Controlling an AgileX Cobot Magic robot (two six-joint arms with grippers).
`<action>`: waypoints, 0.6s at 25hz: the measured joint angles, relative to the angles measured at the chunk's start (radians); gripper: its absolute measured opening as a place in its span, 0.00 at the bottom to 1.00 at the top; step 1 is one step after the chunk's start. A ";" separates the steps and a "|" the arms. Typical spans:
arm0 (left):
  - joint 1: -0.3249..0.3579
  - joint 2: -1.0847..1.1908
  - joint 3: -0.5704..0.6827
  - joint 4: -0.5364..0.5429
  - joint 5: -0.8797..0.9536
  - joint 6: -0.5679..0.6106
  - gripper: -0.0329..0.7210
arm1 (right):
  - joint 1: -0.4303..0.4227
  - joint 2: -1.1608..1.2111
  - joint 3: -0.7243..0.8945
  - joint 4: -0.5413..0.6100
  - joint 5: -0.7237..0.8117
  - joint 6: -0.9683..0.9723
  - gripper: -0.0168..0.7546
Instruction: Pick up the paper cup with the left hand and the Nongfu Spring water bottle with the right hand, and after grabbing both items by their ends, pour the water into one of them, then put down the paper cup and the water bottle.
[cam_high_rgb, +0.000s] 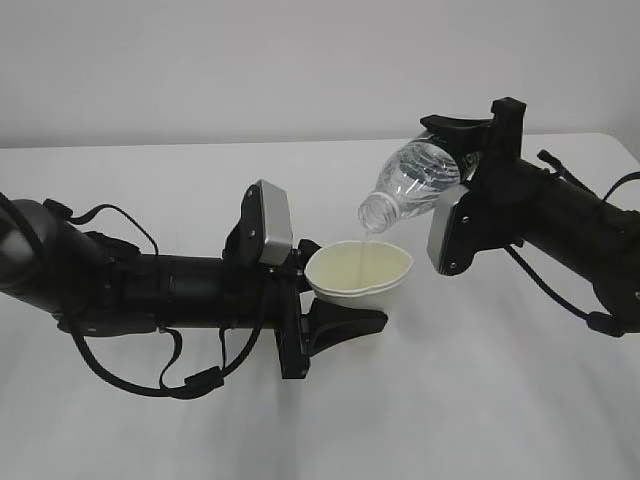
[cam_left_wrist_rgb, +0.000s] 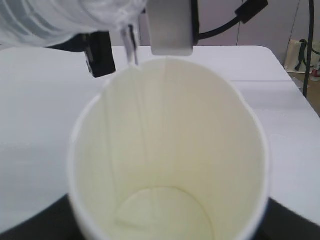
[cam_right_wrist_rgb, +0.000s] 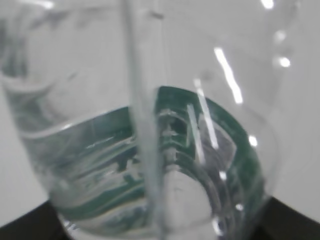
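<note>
Left claw (cam_high_rgb: 335, 305) grips the cup (cam_high_rgb: 358, 271) above the bench (cam_high_rgb: 480, 400); right claw (cam_high_rgb: 455, 170) grips the bottle (cam_high_rgb: 410, 185), tilted neck-down over the cup's rim; water (cam_left_wrist_rgb: 131, 50) streams into it.

The small clear ribbed plastic bottle (cam_right_wrist_rgb: 150, 150) fills the right wrist view, blurred; its dark green label (cam_right_wrist_rgb: 225, 145) is unreadable.

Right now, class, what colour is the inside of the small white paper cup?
Pale cream, plain; the small white paper cup shows it best in the left wrist view.
</note>
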 joint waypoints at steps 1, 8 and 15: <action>0.000 0.000 0.000 0.000 0.000 0.000 0.59 | 0.000 0.000 0.000 0.000 0.000 -0.002 0.60; 0.000 0.000 0.000 0.000 0.000 0.000 0.59 | 0.000 0.000 0.000 0.000 0.000 -0.006 0.60; 0.000 0.000 0.000 0.000 0.000 0.000 0.59 | 0.000 0.000 0.000 0.000 0.000 -0.006 0.60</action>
